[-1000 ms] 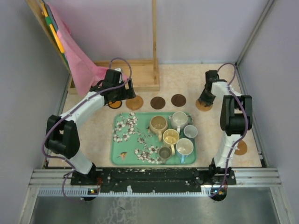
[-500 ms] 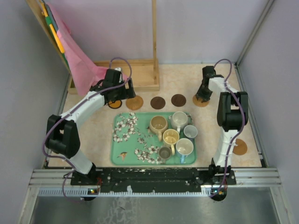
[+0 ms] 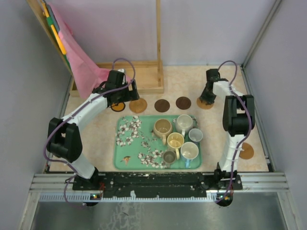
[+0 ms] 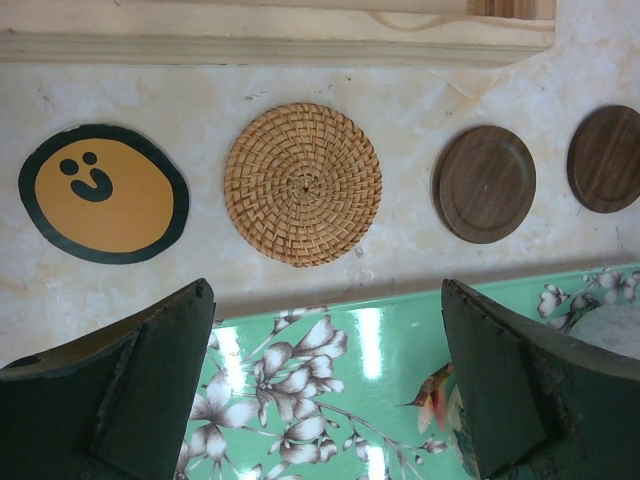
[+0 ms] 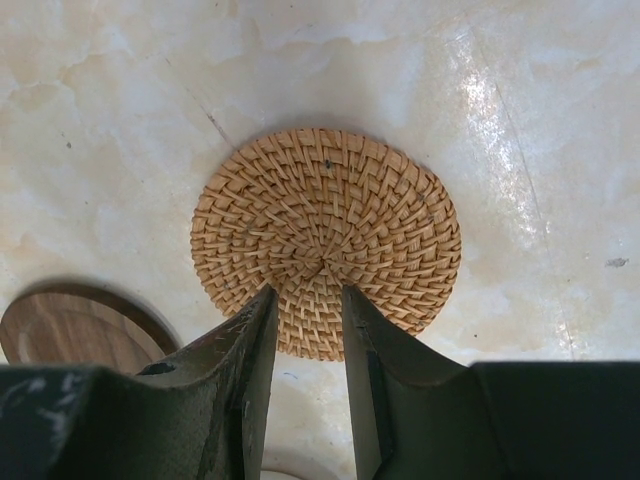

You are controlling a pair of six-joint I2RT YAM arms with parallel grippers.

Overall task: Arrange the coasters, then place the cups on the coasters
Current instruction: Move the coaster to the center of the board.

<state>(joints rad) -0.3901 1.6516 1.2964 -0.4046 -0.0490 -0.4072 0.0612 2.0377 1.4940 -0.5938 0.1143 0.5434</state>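
Right wrist view: we see the right gripper (image 5: 306, 298) with its jaws set narrow, only a slim gap between the tips.
Grip: we cannot tell whether the tips pinch anything or merely rest on the weave.
Thing at the tips: the woven coaster (image 5: 325, 220) lies flat on the table (image 5: 520, 120). Its near rim is right under the tips and its body runs away ahead of them.
Axis: the coaster is round, so we judge that no approach angle matters, only the line from tips to rim.
Neighbour: a dark wooden coaster (image 5: 65, 330) sits near on the left, apart from the woven one.
Row: from above, the woven coaster ends a line of coasters along the far side of the green tray (image 3: 122, 152).
Nearer arm: the right arm is on it. The left gripper (image 3: 121, 100) is well apart at the row's other end, jaws spread wide and empty.
Stray: a loose coaster (image 3: 246, 151) lies by the right arm's base, well apart from the row. We judge the right arm nearer to that one too.
Cups: the cups (image 3: 177, 139) stand on the tray, none on a coaster yet.
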